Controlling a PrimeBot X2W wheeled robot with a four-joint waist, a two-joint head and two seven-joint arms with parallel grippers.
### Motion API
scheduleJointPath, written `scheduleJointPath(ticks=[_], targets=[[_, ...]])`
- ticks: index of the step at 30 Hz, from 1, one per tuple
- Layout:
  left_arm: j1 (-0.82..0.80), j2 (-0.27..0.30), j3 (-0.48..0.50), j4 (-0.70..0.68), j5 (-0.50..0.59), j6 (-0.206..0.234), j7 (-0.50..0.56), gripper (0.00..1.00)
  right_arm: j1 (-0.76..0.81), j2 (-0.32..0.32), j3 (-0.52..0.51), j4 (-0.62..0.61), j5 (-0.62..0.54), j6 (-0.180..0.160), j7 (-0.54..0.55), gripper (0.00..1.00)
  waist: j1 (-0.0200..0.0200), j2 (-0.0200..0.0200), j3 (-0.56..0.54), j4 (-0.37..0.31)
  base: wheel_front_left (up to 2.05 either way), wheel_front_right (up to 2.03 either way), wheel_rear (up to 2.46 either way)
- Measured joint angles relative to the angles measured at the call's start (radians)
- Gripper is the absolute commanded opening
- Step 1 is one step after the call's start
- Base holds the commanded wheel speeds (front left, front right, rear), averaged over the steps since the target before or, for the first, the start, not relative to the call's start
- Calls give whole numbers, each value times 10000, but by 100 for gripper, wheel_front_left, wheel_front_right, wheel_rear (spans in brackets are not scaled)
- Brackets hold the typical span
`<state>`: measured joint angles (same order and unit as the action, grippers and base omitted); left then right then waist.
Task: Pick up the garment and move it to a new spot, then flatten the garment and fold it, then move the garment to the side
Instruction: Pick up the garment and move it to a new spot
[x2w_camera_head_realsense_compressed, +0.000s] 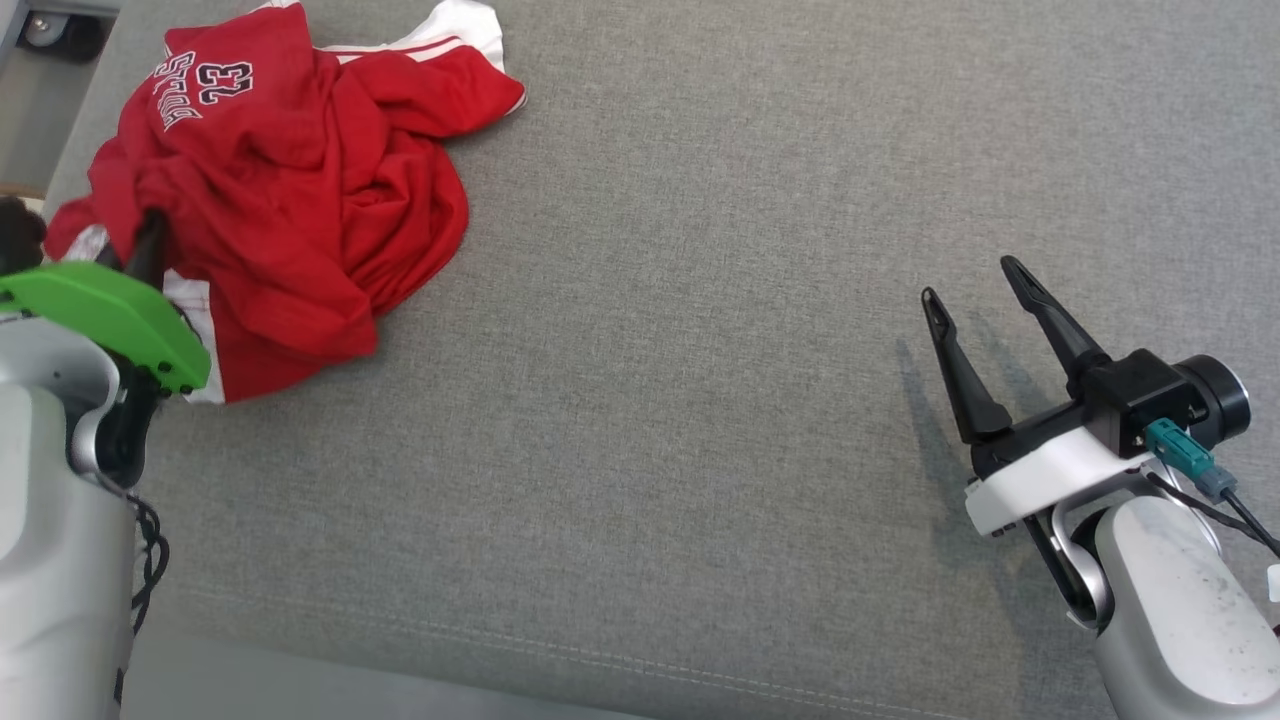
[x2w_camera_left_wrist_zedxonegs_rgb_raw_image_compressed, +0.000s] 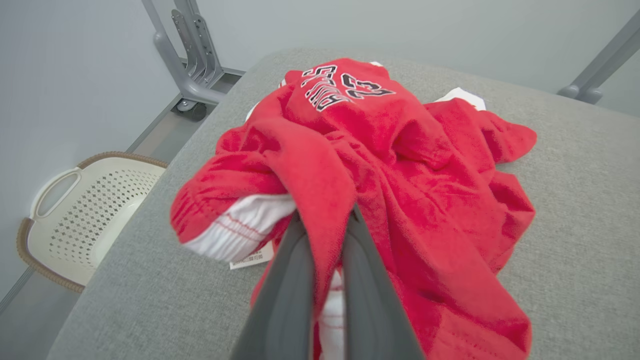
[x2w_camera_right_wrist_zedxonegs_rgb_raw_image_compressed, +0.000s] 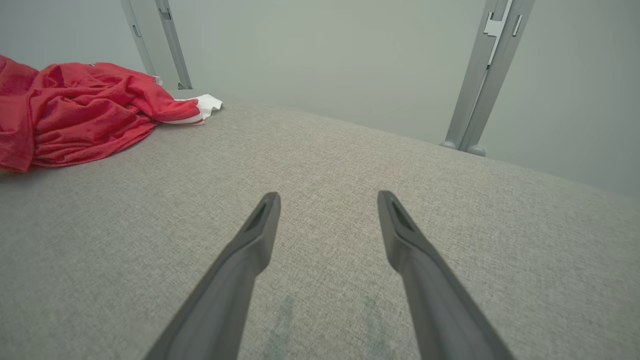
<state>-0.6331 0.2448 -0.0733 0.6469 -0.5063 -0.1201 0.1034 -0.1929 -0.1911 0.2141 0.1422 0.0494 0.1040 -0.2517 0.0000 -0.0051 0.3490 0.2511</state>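
The garment (x2w_camera_head_realsense_compressed: 290, 180) is a red jersey with white trim and black lettering, crumpled in a heap at the far left of the grey padded surface. In the left wrist view the garment (x2w_camera_left_wrist_zedxonegs_rgb_raw_image_compressed: 390, 165) bulges up, and my left gripper (x2w_camera_left_wrist_zedxonegs_rgb_raw_image_compressed: 325, 220) is shut on a red fold at its near edge, cloth pinched between the dark fingers (x2w_camera_left_wrist_zedxonegs_rgb_raw_image_compressed: 290, 280). In the head view my left gripper (x2w_camera_head_realsense_compressed: 150, 235) pokes into the heap's left side under a green wrist cover. My right gripper (x2w_camera_head_realsense_compressed: 975, 280) hovers open over bare fabric at the right, far from the garment (x2w_camera_right_wrist_zedxonegs_rgb_raw_image_compressed: 75, 115).
The grey cushioned surface (x2w_camera_head_realsense_compressed: 700, 400) stretches wide to the right of the heap. A white perforated basket (x2w_camera_left_wrist_zedxonegs_rgb_raw_image_compressed: 85, 215) sits on the floor beyond the surface's left edge. Grey metal frame legs (x2w_camera_left_wrist_zedxonegs_rgb_raw_image_compressed: 185, 55) stand behind, and another frame post (x2w_camera_right_wrist_zedxonegs_rgb_raw_image_compressed: 485, 75) rises at the far right.
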Motion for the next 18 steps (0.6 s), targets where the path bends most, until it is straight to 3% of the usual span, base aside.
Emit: scheduleJointPath(ticks=[7,18], targets=[[-902,-69,-1277,-1597,790,-33,-165,0,19,422,222,59,96,0,0,100,0,0,-458,-184,0,0,0],[-1737,-890,-4579,-3870,1135,-92,552,0,268,869,249,31,215,-13,0,100,0,1,-960,-1198,0,0,0]])
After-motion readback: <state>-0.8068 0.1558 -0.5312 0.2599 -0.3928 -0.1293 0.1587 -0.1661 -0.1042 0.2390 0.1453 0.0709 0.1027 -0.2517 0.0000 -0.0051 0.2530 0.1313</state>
